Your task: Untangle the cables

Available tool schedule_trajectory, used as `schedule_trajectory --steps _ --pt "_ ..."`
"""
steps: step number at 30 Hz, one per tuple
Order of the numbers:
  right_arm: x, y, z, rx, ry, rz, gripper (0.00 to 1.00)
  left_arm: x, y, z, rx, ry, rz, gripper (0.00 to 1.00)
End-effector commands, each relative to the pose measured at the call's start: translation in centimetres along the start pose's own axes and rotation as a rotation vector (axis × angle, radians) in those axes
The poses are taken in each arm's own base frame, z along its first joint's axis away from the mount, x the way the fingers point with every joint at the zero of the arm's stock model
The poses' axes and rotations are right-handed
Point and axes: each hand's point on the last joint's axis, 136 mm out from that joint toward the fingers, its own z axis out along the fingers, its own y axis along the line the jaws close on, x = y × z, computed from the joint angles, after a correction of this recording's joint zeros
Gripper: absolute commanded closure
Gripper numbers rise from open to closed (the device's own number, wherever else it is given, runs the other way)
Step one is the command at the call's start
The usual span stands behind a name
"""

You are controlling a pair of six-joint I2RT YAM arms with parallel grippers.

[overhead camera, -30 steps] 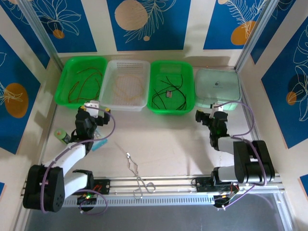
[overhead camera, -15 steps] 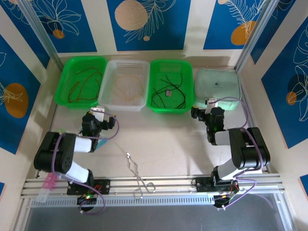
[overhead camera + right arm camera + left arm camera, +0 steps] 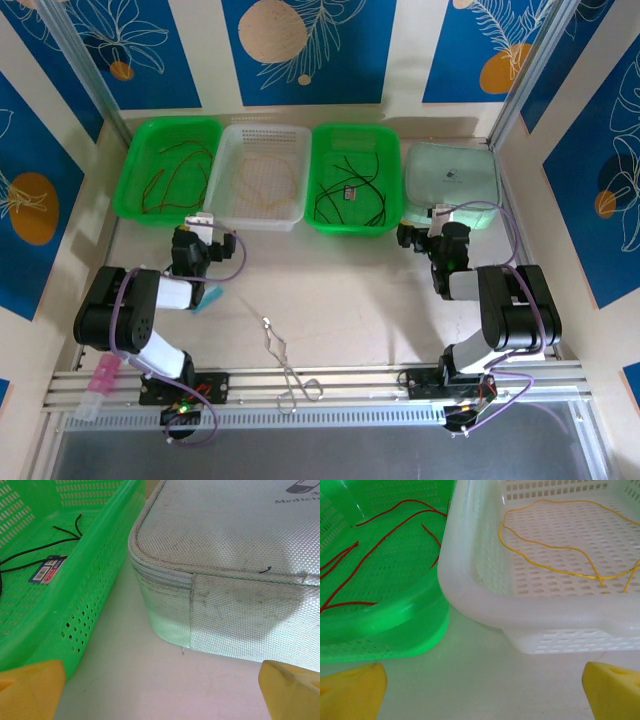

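Cables [image 3: 540, 564]: thin, limp, light.
Hold: probably best at a raised loop.
Left gripper [image 3: 482, 687]: wide apart, empty.
Right gripper [image 3: 160, 687]: wide apart, empty.

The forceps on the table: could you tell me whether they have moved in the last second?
No. The forceps lie where they were, handles over the metal rail.
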Motion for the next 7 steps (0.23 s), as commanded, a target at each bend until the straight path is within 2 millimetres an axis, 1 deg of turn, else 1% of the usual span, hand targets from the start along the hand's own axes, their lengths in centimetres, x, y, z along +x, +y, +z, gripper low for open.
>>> schedule_trajectory --steps 1,7 --pt "-1.13 0.23 0.32 -0.018 -0.022 0.001 0.01 -0.71 0.79 0.20 -0.029 -0.022 -0.022 0.01" --pt "-1.17 0.23 0.26 -0.021 -0.024 0.002 0.01 -0.77 0.84 0.02 -0.031 -0.032 -0.023 0.01"
